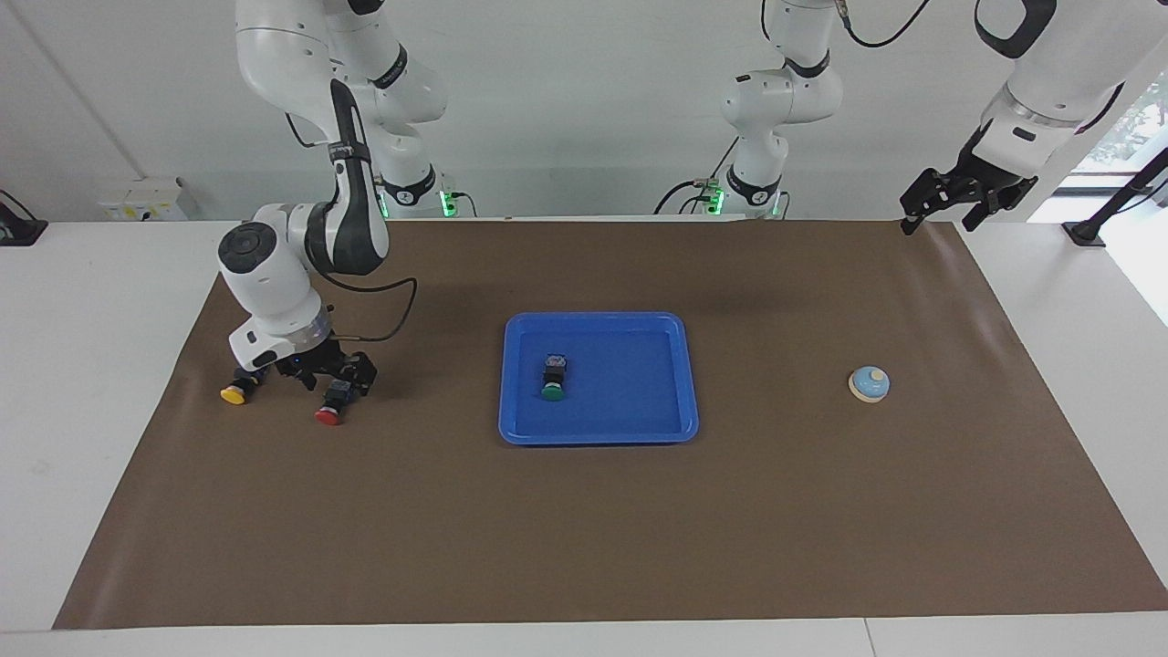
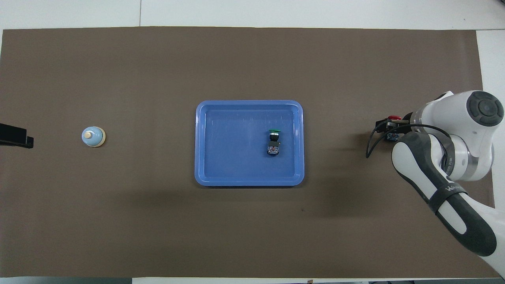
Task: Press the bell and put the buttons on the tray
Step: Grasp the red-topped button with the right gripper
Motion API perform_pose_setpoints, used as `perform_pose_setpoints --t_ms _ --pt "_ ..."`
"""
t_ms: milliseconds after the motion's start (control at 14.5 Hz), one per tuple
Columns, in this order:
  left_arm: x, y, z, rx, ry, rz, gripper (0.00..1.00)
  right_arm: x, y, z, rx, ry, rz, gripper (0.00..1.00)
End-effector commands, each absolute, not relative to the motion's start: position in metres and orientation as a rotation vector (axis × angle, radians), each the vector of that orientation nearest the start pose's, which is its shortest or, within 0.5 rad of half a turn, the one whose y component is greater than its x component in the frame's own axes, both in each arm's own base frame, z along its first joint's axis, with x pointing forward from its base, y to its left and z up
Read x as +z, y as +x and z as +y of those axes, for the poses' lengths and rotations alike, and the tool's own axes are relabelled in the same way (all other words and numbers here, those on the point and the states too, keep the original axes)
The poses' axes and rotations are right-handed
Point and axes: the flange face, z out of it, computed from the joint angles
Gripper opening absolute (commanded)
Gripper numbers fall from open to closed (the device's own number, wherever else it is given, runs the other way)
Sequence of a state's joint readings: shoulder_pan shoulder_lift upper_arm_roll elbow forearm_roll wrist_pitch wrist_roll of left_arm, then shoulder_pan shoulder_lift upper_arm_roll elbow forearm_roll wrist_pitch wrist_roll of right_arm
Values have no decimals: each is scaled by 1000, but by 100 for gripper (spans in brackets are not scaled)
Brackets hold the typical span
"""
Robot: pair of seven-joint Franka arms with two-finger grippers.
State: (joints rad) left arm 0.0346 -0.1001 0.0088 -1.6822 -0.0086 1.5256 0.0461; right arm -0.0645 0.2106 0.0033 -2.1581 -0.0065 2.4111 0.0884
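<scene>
I've got the right gripper (image 1: 336, 381) low at the left of the facing view, its fingers spread apart and straddling the black body of the small red-capped push-button switch (image 1: 329, 412), which lies on the brown paper mat (image 1: 584, 511); whether the fingers touch it I can't tell. Just beside it, further left in that frame, lies the yellow-capped push-button switch (image 1: 234, 393), partly under the wrist. In the overhead view only the red cap (image 2: 393, 117) and part of its switch's body peek out past the arm at the right edge. Centre frame, the shallow rectangular blue plastic tray (image 1: 675, 383) holds the green-capped push-button switch (image 1: 552, 387) on its side. The small light-blue dome bell (image 1: 869, 383) with its cream knob stands at right of the facing view. The left gripper (image 1: 965, 196) waits up at the upper right, over the mat's corner, fingers apart, nothing in them.
</scene>
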Motion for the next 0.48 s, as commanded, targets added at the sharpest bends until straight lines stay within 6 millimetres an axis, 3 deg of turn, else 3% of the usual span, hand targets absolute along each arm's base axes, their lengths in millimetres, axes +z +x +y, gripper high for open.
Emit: perform_pose_setpoints --t_ms 0,69,207,276,414 --pt "624 508 23 89 -3143 24 100 299 552 -42 -94 -3142 190 99" --pt "623 508 22 92 -3143 27 100 293 550 -46 -92 -3142 195 83" --pt "623 508 23 92 -3143 24 100 288 552 -46 -121 -3142 178 15" --pt "623 508 22 94 -3143 27 100 288 552 -46 -118 -3143 161 0" --pt "624 508 22 89 -3143 27 100 288 552 -47 -111 -3144 149 0"
